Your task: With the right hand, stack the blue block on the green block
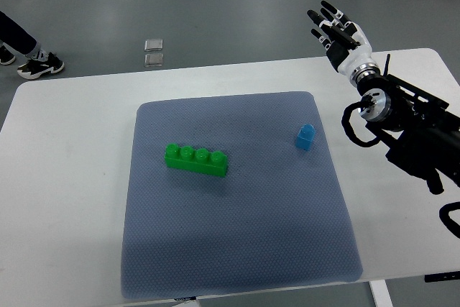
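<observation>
We are holding our right robot hand (pixel 336 25) wide and empty, far right; reaching the blue block (pixel 305 136), we should be pinching its sides, keeping the green block (pixel 196 159) undisturbed.

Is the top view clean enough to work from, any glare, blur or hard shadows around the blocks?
Top view: sharp focus, even soft light; only a faint shadow beside the green block and the blue block; the blue mat is matte with no glare; the white table looks bright but not blown out; the right hand shows without motion blur.
</observation>
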Motion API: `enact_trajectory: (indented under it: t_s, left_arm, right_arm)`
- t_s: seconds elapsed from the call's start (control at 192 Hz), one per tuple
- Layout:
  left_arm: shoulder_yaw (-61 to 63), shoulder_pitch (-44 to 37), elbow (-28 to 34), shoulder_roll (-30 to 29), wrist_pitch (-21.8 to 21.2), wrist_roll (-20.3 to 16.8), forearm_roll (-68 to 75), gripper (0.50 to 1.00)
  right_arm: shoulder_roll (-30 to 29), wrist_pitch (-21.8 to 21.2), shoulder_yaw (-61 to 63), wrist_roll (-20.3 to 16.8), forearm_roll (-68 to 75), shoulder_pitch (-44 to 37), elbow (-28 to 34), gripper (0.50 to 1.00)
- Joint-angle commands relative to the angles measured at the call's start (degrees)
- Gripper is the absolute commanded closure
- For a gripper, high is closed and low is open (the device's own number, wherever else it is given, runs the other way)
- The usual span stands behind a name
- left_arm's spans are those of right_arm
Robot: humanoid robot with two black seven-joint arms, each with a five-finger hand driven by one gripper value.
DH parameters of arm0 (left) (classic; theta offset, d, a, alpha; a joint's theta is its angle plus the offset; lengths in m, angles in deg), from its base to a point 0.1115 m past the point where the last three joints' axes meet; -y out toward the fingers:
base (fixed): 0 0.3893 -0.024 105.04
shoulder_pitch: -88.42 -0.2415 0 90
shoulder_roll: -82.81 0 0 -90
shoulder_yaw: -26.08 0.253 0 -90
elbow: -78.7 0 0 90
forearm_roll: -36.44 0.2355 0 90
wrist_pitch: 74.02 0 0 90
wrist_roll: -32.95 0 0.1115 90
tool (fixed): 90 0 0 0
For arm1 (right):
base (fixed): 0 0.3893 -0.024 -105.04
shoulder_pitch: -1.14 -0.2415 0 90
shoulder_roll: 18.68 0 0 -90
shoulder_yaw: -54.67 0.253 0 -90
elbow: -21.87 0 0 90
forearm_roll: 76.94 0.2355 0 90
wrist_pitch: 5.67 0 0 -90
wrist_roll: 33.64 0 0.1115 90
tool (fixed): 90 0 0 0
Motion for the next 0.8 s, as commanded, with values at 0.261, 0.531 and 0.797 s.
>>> enact_trajectory:
  t_s: [0.261,0.531,0.797]
  left_arm:
    - [0.09,0.00,-0.03,0.00,0.00,0.00,-0.01,0.500]
    - [0.09,0.00,-0.03,0.00,0.00,0.00,-0.01,0.500]
    - [0.00,0.00,-0.03,0.00,0.00,0.00,-0.01,0.500]
  right_arm:
    - [-0.06,0.04,-0.04,0.00,0.00,-0.09,-0.25,0.585]
    - [0.11,-0.05,-0.04,0.00,-0.09,-0.09,0.01,0.585]
    - [2.48,-0.22,-0.57,-0.09,-3.25,-0.97,1.41,0.585]
